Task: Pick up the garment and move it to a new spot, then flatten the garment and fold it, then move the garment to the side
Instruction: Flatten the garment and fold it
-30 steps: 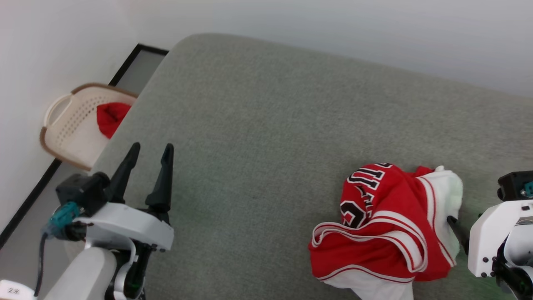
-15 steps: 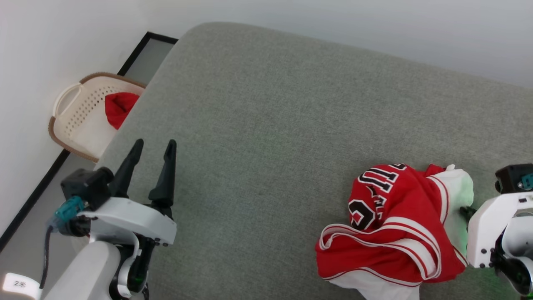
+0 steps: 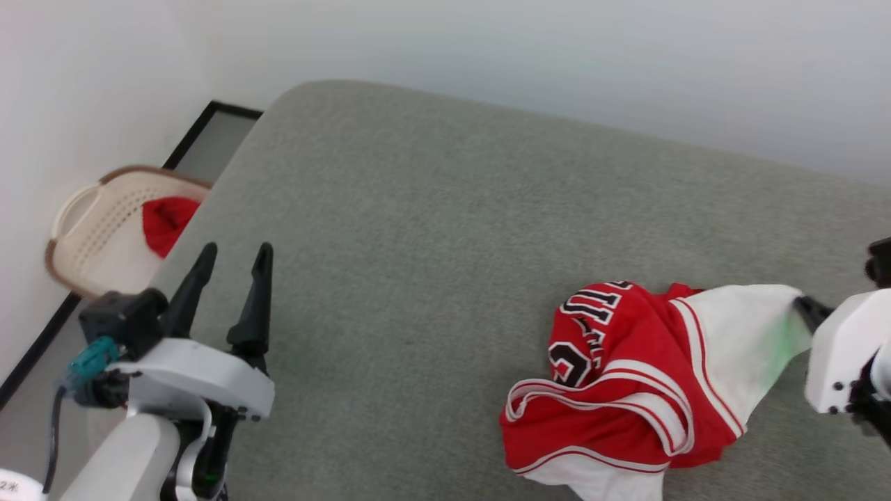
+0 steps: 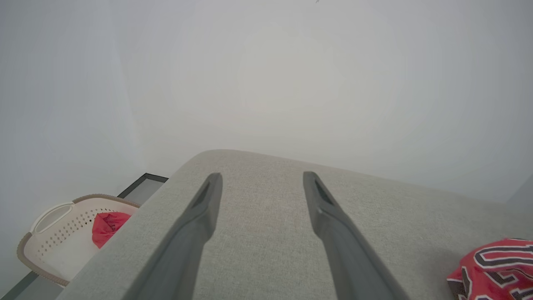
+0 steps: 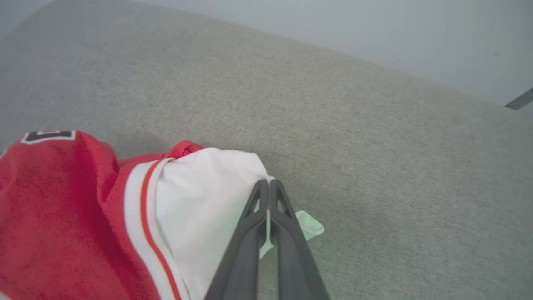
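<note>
The garment [image 3: 612, 390] lay crumpled near the front right corner of the cushion [image 3: 418, 229], with its 23 partly visible. The right gripper [image 5: 266, 187] was closed tight on the edge of a white sleeve [image 3: 745, 341], thin cloth pinched between its jaws, and the sleeve was drawn out toward the right edge. The left gripper [image 3: 235, 250] hovered wide open and empty above the front left part, well apart from the garment. I judged that step 1, the picking up, was in hand. The next move probably called for lifting the garment clear and carrying it toward the middle, where there was room for flattening. Such a thin pinch could slip.
</note>
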### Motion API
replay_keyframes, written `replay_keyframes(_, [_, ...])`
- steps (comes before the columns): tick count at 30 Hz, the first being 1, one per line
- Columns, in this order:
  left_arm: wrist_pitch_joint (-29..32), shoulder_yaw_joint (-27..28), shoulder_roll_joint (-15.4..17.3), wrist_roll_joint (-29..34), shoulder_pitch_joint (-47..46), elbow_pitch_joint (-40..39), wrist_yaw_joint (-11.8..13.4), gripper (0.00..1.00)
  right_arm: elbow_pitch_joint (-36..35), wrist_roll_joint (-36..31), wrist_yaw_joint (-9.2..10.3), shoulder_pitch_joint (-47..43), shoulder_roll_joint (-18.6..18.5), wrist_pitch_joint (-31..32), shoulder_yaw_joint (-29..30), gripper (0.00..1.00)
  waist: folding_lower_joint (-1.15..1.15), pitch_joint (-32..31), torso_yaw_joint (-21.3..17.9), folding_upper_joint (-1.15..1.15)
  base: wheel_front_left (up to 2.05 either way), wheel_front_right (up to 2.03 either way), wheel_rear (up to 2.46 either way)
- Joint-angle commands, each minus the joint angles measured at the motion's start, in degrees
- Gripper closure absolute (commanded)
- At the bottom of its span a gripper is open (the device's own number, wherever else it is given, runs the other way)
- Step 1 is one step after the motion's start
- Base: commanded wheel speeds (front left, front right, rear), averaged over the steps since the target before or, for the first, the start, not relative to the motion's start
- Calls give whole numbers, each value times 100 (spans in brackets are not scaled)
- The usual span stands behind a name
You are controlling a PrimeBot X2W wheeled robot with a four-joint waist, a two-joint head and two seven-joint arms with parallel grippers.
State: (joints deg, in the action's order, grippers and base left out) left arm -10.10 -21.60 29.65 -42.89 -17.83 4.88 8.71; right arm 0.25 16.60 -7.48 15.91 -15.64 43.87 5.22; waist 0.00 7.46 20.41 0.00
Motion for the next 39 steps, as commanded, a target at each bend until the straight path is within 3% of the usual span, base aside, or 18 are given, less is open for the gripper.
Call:
replay_keyframes(1, [15, 18, 45, -25, 94, -25, 49, 0, -47, 9, -3, 26, -54, -15, 79, 100, 0, -192, -217, 0, 0, 0, 0])
replay_keyframes(16, [91, 100, 252, -87, 481, -410, 254, 0, -310, -191, -2, -616, -430, -84, 1342, 100, 0, -433, -782, 0, 0, 0, 0])
replay_keyframes(27, [181, 5, 231, -100, 419, -490, 233, 0, 368, -437, -3, -939, -190, -427, 1925, 100, 0, -364, -943, 0, 0, 0, 0])
replay_keyframes(28, [193, -3, 230, -105, 408, -485, 223, 0, 462, -486, -3, -918, -179, -494, 1934, 93, 0, -358, -951, 0, 0, 0, 0])
replay_keyframes(29, [192, -9, 221, -121, 401, -483, 208, 0, 560, -514, -3, -892, -147, -553, 1938, 71, 0, -354, -962, 0, 0, 0, 0])
replay_keyframes(30, [197, -12, 213, -123, 395, -480, 201, 0, 680, -548, -2, -860, -102, -603, 1961, 56, 0, -355, -974, 0, 0, 0, 0])
replay_keyframes(31, [200, -10, 214, -137, 387, -475, 192, 0, 787, -592, -3, -836, -92, -650, 1960, 20, 0, -359, -983, 0, 0, 0, 0])
replay_keyframes(32, [211, -16, 216, -147, 378, -473, 175, 0, 871, -616, -3, -810, -88, -702, 1932, 0, 0, -364, -993, 0, 0, 0, 0])
replay_keyframes(39, [439, -89, 314, -272, 317, -537, 17, 0, 1120, -649, -3, -533, -60, -970, 1715, 0, 0, -451, -1102, 0, 0, 0, 0])
